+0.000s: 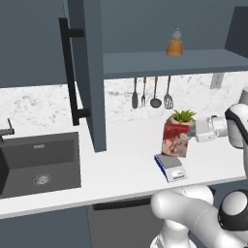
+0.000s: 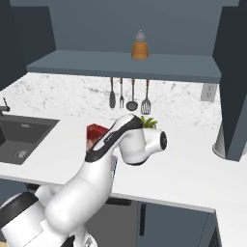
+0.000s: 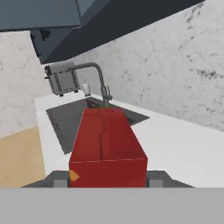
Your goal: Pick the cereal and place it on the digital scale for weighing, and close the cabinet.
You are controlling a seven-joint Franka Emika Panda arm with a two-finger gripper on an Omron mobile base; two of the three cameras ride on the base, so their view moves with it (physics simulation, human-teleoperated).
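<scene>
The cereal (image 1: 175, 139) is held clamped in the hand (image 1: 193, 131), upright, gripped from its right side, just above the back edge of the digital scale (image 1: 170, 167) near the table's front edge; a short lowering is judged needed

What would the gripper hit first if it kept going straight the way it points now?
Beyond the cereal it grips, probably the sink and its faucet ahead, with a toaster further on. Depth is unclear.
</scene>
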